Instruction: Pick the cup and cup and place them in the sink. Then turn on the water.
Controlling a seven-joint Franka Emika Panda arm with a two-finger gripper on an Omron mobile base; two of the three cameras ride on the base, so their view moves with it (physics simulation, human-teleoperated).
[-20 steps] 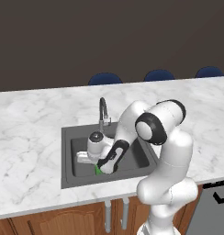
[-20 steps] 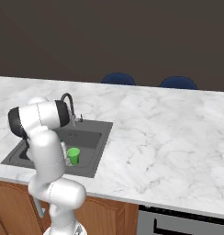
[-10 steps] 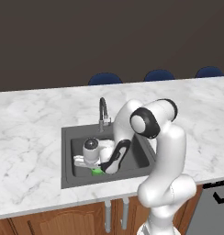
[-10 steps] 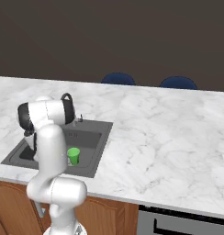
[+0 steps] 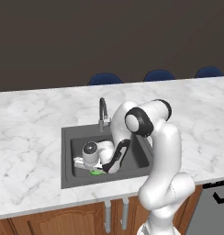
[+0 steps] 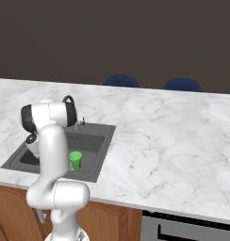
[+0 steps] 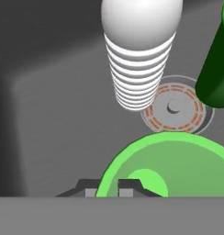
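In the hand view I look down into a bright green cup (image 7: pixel 178 165), with my gripper (image 7: pixel 109 189) shut on its near rim. It hangs low over the dark grey sink (image 7: pixel 49 114), close to the drain (image 7: pixel 176 108). A second green cup (image 7: pixel 215 69) stands at the upper right of that view. From the right base view a green cup (image 6: pixel 75 160) stands upright near the front of the sink (image 6: pixel 95 141). From the left base view my gripper (image 5: pixel 88 166) reaches down into the sink (image 5: pixel 66 156), and a bit of green cup (image 5: pixel 96 172) shows under it.
A white ribbed object (image 7: pixel 139 59) with a domed end lies in the basin beside the drain. The dark gooseneck tap (image 5: pixel 103 110) rises at the back rim. White marble counter (image 5: pixel 31 137) surrounds the sink. Blue chair backs (image 5: pixel 106 79) stand beyond the counter.
The arm has folded lower and to the left inside the basin, carrying the held cup down toward the sink floor. The other cup has not moved.
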